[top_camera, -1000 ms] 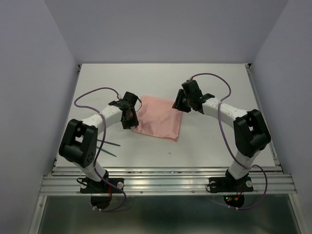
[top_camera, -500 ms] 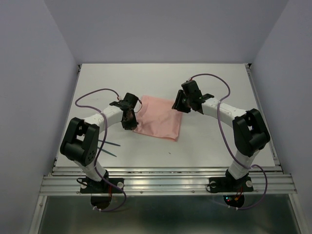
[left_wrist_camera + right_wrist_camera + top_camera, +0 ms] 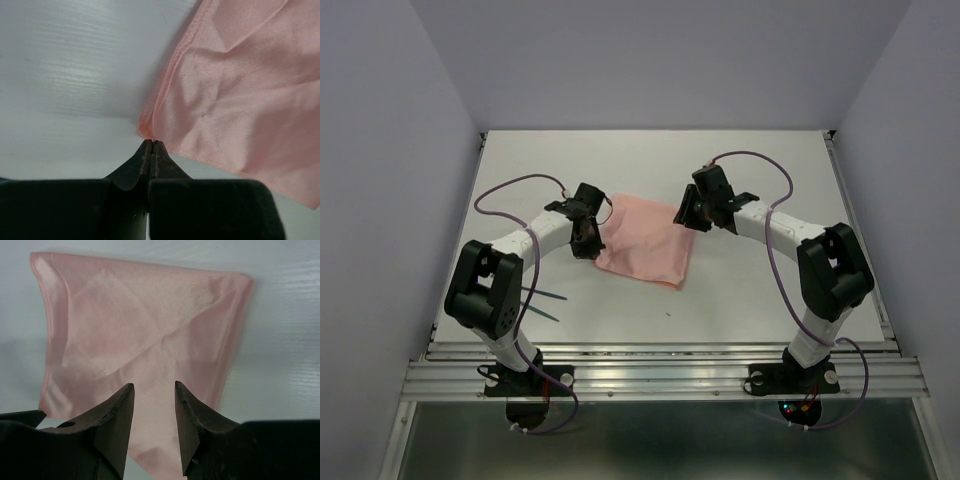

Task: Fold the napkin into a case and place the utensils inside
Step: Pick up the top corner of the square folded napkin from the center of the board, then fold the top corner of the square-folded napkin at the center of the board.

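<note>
The salmon-pink napkin (image 3: 645, 240) lies spread and creased on the white table, between my two arms. My left gripper (image 3: 588, 240) sits low at the napkin's left edge. In the left wrist view its jaws are pressed together (image 3: 151, 142), with a corner of the napkin (image 3: 235, 100) pinched at the very tips. My right gripper (image 3: 685, 213) hovers over the napkin's far right corner. It stands open (image 3: 154, 384), with cloth (image 3: 145, 325) under the gap and nothing held. Thin teal utensils (image 3: 548, 295) lie on the table beside the left arm's elbow.
Purple cables loop off each arm (image 3: 510, 190) (image 3: 760, 160). A metal rail (image 3: 660, 365) runs along the table's near edge, and grey walls close in the left, right and back sides.
My left gripper's jaws have closed at the napkin's left corner, and the arm has shifted slightly towards the back. The right arm has stayed in place.
</note>
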Motion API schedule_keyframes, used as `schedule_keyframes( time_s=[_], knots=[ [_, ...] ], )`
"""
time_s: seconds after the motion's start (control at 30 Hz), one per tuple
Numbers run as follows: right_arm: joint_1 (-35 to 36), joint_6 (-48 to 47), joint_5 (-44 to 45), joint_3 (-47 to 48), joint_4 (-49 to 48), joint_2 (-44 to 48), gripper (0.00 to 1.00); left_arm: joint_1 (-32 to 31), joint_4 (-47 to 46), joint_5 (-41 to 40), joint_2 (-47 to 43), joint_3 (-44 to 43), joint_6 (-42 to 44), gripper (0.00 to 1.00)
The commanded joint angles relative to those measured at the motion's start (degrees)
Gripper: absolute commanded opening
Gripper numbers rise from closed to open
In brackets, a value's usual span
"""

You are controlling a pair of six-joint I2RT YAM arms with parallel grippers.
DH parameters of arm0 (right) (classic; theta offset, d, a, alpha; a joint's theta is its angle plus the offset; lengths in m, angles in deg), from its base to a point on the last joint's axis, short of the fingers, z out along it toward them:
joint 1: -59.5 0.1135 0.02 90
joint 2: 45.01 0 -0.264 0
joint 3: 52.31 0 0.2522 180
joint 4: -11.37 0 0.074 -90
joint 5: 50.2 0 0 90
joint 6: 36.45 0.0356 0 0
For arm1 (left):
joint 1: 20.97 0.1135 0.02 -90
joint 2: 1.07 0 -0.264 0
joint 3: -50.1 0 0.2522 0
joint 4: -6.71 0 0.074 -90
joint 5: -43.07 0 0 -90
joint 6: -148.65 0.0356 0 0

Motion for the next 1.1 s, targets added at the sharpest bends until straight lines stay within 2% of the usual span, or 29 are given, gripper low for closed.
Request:
schedule_keyframes(
  time_s=[0.0,0.13,0.17,0.27,0.43,0.6,0.7,0.83,1.07],
  knots=[
    [-0.14,0.88,1.95,-0.93,-0.35,2.15,0.44,-0.36,2.38,0.4,-2.96,-3.91,0.78,0.0],
    [-0.67,1.06,3.53,-2.08,-0.26,6.8,0.45,-0.36,2.03,2.59,-4.02,-5.49,0.52,0.0],
    [-1.37,0.89,3.71,-2.34,-0.26,7.34,0.57,-0.36,1.94,3.3,-3.93,-5.84,0.6,0.0],
    [-4.09,0.53,4.33,-3.48,0.18,9.18,0.7,-0.88,0.8,7.16,-3.06,-7.95,1.04,0.0],
    [-11.46,-0.6,4.68,-6.9,1.15,10.85,0.8,-3.78,0.79,9.45,1.94,-17.15,2.8,0.0],
    [-15.17,-1.84,4.86,-9.63,2.29,12.17,0.9,-6.33,0.18,11.74,8.19,-27.18,3.07,0.0],
    [-15.88,-2.02,4.68,-10.69,2.73,12.7,0.92,-8.0,0.36,13.14,13.02,-36.13,3.24,0.0],
    [-16.4,-1.84,4.24,-11.22,2.91,12.88,0.93,-9.76,0.54,14.55,18.73,-43.43,3.33,0.0],
    [-16.4,-2.37,4.5,-11.22,3.7,13.14,0.93,-11.7,0.97,17.54,28.49,-51.54,3.77,0.0]
  ],
)
